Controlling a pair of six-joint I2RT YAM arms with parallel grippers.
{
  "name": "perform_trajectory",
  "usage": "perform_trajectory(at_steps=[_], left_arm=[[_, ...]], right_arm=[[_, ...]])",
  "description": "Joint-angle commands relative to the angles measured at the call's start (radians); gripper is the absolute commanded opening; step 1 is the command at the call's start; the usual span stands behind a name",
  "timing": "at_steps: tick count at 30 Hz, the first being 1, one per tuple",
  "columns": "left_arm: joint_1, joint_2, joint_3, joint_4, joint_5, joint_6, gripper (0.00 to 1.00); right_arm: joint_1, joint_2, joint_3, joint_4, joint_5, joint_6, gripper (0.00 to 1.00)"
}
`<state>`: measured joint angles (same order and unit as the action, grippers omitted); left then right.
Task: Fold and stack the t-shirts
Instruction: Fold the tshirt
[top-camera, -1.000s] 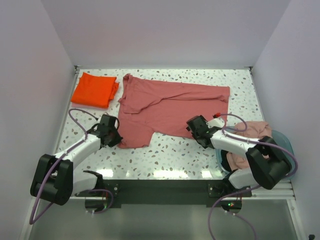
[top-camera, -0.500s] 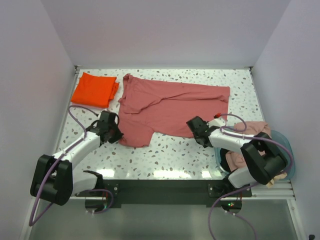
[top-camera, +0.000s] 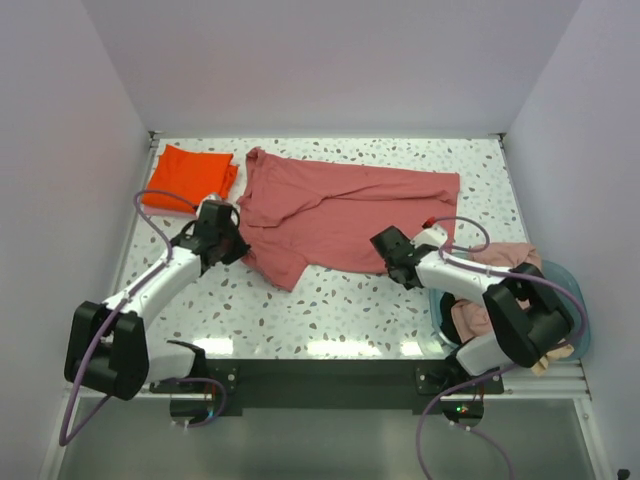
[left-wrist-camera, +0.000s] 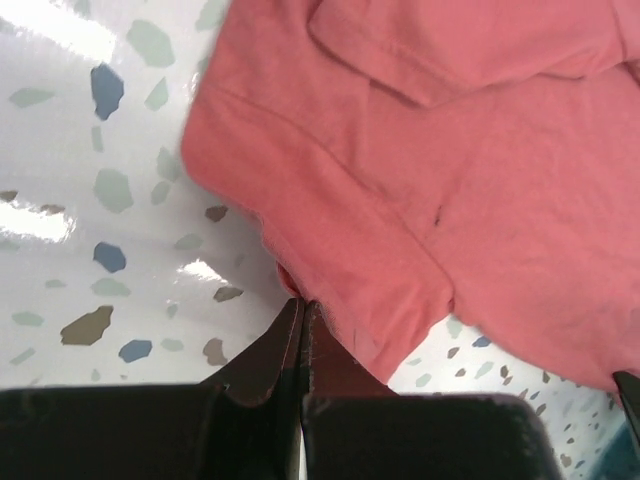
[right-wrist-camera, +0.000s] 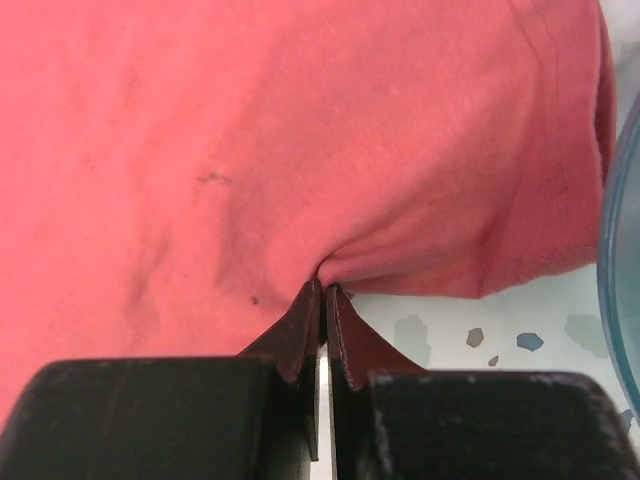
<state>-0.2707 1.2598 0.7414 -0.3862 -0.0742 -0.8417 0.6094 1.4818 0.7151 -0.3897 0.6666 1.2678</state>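
Salmon t-shirt (top-camera: 350, 205), creased, in left pincer (left-wrist-camera: 301, 305), right pincer (right-wrist-camera: 322, 290)

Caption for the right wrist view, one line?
Right gripper pinched shut on the edge of the salmon-pink t-shirt, teal basin at frame edge.

No text, label, brand, number or sign can be read in any of the views. The salmon-pink t-shirt (top-camera: 350, 210) is plain cloth with only a few tiny dark specks, which are not lettering. The folded orange t-shirt (top-camera: 188, 178) bears no print that can be made out. The speckled bench (top-camera: 340, 300) shows only its stone-chip pattern.
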Motion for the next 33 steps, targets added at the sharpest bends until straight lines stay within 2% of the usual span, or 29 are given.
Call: perform_trajectory(at_steps=[1,15,24,33], left_arm=[[0.002,0.036,0.105,0.007,0.001,0.027,0.0],[0.014,0.259,0.375,0.004,-0.012,0.027,0.0],[0.036,0.444,0.627,-0.016,-0.044,0.024,0.0],[0.053,0.647,0.854,-0.028,-0.085,0.029,0.0]], right_arm=[[-0.008,-0.02,0.064,-0.043,0.074,-0.074,0.0],[-0.117,0.126,0.273,-0.034,-0.01,-0.294,0.0],[-0.197,0.248,0.449,-0.026,-0.09,-0.471,0.0],[-0.263,0.394,0.639,-0.06,-0.148,-0.547,0.0]])
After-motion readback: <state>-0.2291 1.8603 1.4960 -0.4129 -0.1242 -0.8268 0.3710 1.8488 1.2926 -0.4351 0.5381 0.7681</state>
